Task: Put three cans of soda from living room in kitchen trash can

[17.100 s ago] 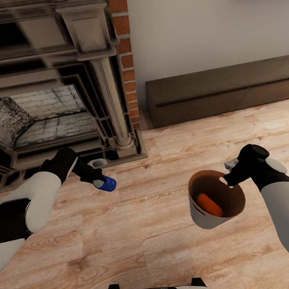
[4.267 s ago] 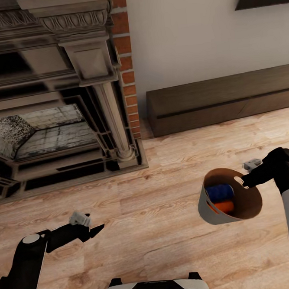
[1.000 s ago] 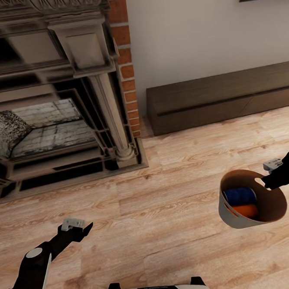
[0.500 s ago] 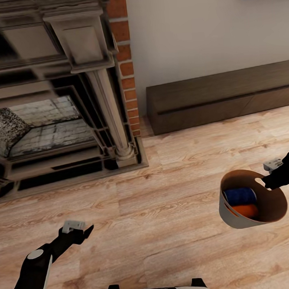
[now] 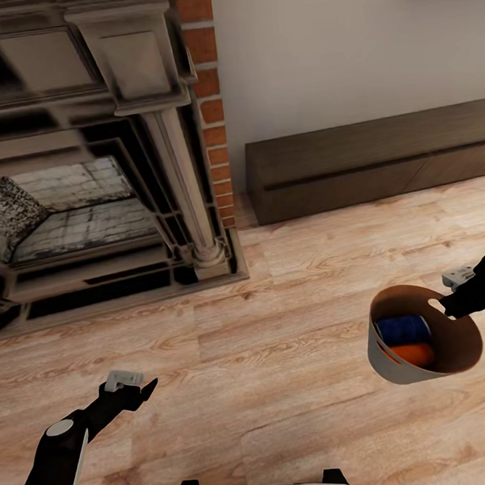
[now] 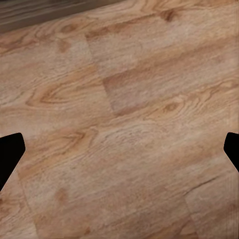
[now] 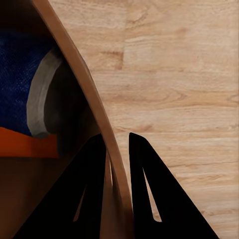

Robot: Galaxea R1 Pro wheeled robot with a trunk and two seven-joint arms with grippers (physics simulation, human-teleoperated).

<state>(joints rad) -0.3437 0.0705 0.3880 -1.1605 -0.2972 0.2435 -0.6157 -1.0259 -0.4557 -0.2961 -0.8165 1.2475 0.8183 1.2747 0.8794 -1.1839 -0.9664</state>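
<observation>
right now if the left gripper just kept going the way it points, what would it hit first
Most likely the wood floor. The left gripper is open and holds nothing, and its wrist view looks between the fingers onto bare planks with nothing in between. How far off the floor lies is hard to judge.

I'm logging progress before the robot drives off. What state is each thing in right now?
Bin: held off the floor by its rim, tilted.
Blue can: lying inside the bin.
Orange can: lying inside the bin, beside the blue one.
Right gripper: shut on the bin's rim.
Left gripper: open, empty, above the floor.
</observation>
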